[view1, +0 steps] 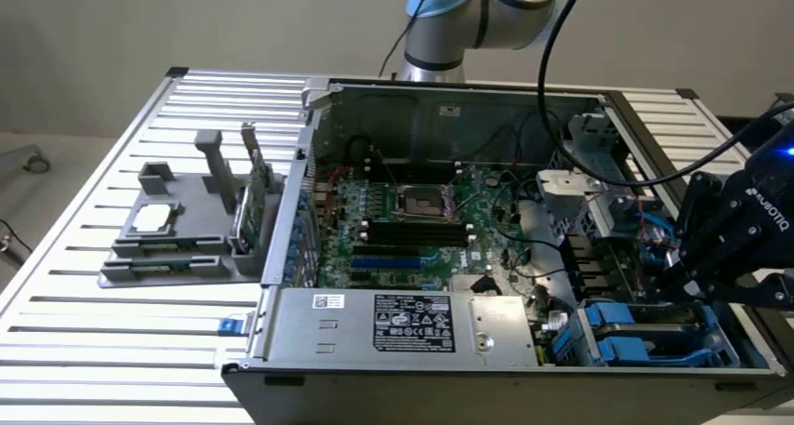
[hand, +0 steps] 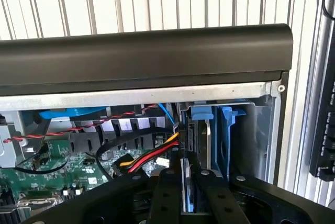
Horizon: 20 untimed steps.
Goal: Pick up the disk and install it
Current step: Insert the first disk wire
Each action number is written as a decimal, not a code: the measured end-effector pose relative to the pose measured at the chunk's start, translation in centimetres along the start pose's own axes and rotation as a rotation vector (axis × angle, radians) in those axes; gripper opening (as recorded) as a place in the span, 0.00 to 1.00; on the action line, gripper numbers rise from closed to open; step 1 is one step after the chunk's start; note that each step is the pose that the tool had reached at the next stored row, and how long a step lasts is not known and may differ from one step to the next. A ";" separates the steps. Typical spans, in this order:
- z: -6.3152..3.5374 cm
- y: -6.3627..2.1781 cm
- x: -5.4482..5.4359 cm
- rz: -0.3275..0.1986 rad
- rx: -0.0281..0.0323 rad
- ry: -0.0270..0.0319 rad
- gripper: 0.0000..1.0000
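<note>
The disk [hand: 187,185] stands on edge between my fingers, showing a thin silver-grey strip with blue carrier plastic beside it. It reaches into the drive bay [hand: 248,130] at the corner of the open computer case, where more of the blue carrier [hand: 209,122] shows. My gripper [hand: 187,195] is shut on the disk's near edge. In the exterior view the black gripper [view1: 680,278] hangs low over the case's corner on the exterior view's right, just above blue carrier plastic [view1: 620,325] in the bay; its fingertips are hidden there.
Red, yellow and black cables [hand: 152,155] run right beside the bay. The case's black front bar [hand: 146,51] lies just past it. The motherboard [view1: 410,220] and power supply [view1: 410,323] fill the case. A grey fixture [view1: 174,244] holds a square chip [view1: 155,219] and a green card [view1: 256,211].
</note>
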<state>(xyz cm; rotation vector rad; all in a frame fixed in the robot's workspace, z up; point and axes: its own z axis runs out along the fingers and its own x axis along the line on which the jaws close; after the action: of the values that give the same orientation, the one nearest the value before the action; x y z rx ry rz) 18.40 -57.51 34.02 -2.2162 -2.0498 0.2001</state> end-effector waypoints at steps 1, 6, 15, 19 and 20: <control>0.00 0.02 0.0 0.005 0.0018 -0.0015 0.16; 0.00 0.03 0.0 0.032 0.0186 -0.0111 0.16; -0.01 0.21 0.1 0.076 0.0471 -0.0186 0.16; 0.11 0.50 0.1 0.088 0.0490 -0.0164 0.16; 0.14 0.51 0.1 0.092 0.0500 -0.0163 0.16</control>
<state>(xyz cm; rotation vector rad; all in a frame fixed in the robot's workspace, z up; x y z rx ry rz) 18.88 -57.42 33.79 -2.2876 -1.9306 0.2755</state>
